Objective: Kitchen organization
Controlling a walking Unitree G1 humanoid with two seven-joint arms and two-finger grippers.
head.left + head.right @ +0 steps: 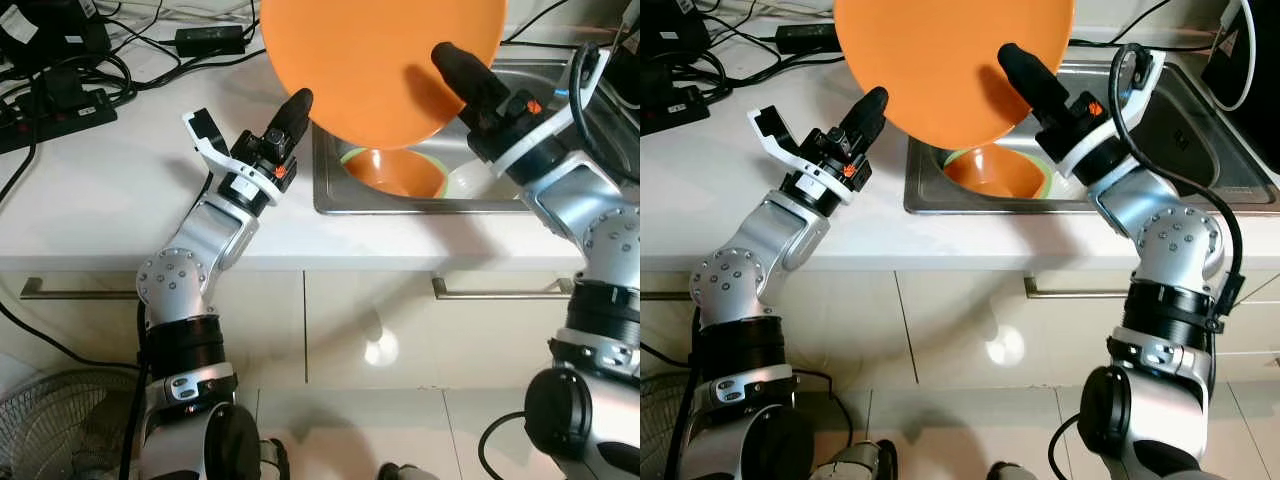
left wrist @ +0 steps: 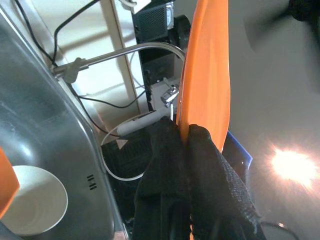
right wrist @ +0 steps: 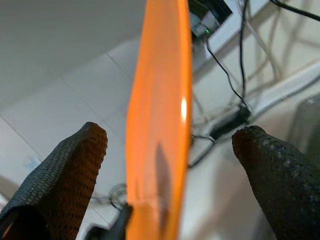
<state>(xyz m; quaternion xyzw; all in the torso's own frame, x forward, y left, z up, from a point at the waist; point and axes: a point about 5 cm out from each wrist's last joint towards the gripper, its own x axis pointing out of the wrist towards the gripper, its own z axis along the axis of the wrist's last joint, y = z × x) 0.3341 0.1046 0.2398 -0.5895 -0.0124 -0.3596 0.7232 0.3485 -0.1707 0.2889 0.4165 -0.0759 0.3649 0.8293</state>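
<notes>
Taking the sink (image 1: 330,190) as the landmark: well to its left, at the back of the white table (image 1: 90,190), lie a black power strip (image 1: 55,112) and a tangle of cables (image 1: 150,60), which play no part in the tidying.

Just left of the sink, the left gripper (image 1: 296,108) reaches up over the sink's left rim. In its wrist view the two black fingers (image 2: 200,165) are pressed together on the edge of a large orange plate (image 1: 385,60), pinching the rim between them. The plate hangs in the air above the sink, tilted, with its underside toward the head camera.

Down in the sink, under the plate, sit an orange bowl (image 1: 395,172) with a pale green rim and, beside it to the right, a white bowl (image 1: 465,180).

Over the right part of the sink, the right gripper (image 3: 175,140) is up at the plate's right edge. Its fingers (image 3: 65,165) are spread wide, one on each side of the plate's edge, and do not appear to be gripping it.

As a judgement, the tidying is at an early to middle stage: the plate is lifted and looks set to pass from one gripper to the other or be steadied by both, but it has no resting place yet. The two bowls in the sink remain to be dealt with.
</notes>
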